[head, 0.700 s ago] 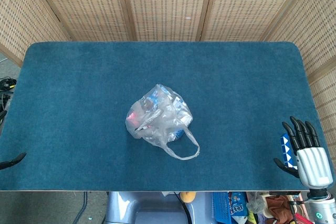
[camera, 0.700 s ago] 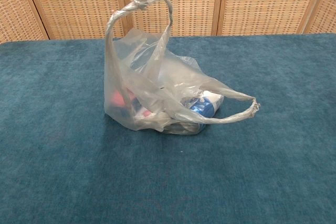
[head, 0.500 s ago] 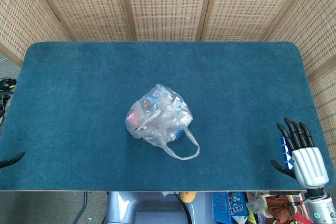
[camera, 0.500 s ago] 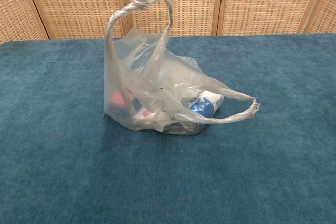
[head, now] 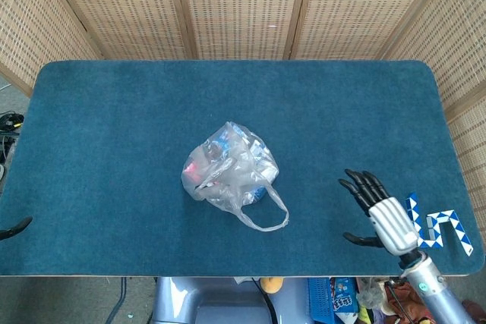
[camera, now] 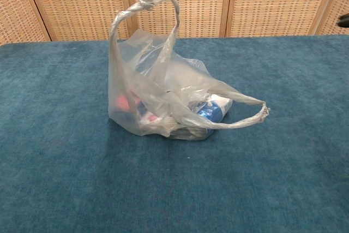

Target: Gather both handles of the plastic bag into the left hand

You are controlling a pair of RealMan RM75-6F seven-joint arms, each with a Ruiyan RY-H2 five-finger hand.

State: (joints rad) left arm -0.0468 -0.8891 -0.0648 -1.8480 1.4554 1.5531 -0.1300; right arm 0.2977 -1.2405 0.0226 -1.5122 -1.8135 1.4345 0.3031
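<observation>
Plastic bag (head: 228, 168) sat a little left of the middle of the head view, on the blue cloth of the table (head: 114, 127), with red, white and blue things showing dimly through its clear film. One handle (camera: 144, 9) stood upright as a tall loop in the chest view, reaching toward the top of that frame, while the other handle (camera: 240, 118) lay out low toward the right, its twisted end just above the cloth. In the head view that lower handle made an open loop at the bag's lower right. Neither handle was touched by anything. The right hand (head: 383, 214) hung at the lower right of the head view, well apart from the bag and to the right of the lower handle, its dark fingers (head: 361, 186) spread apart and pointing toward the upper left, the thumb out to the side, holding nothing. Just right of that hand a blue and white folding toy (head: 440, 227) lay near the table's edge. Of the left hand, only a dark tip (head: 17, 227) showed at the lower left edge of the head view, far from the bag, and whether that hand was spread or curled could not be told. Woven cane screens (head: 243, 5) closed off the top of both views.
</observation>
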